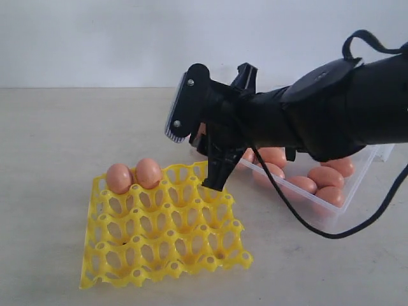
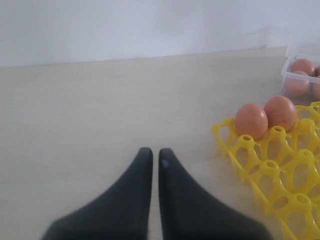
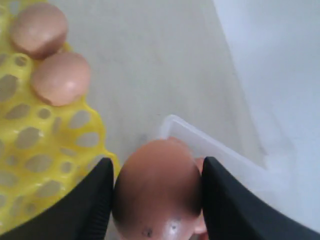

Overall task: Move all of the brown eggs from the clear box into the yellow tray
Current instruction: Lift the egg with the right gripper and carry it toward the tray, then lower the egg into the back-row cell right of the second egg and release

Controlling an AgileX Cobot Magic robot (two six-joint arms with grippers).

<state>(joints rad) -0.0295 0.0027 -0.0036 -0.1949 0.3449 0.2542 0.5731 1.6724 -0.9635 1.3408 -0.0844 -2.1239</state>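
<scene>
My right gripper (image 3: 157,172) is shut on a brown egg (image 3: 157,192), with a black finger pressed on each side. In the exterior view this gripper (image 1: 215,172) hangs over the back right corner of the yellow tray (image 1: 166,236), beside the left end of the clear box (image 1: 347,201). Two brown eggs (image 1: 118,177) (image 1: 148,172) sit side by side in the tray's back left cups. Several more eggs (image 1: 325,175) lie in the box. My left gripper (image 2: 152,152) is shut and empty, well above bare table to one side of the tray (image 2: 270,165).
A pale table (image 1: 51,140) runs back to a white wall (image 1: 95,38). The right arm's black cable (image 1: 299,220) loops down in front of the box. The left wrist view catches a corner of the box (image 2: 295,75) beyond the tray.
</scene>
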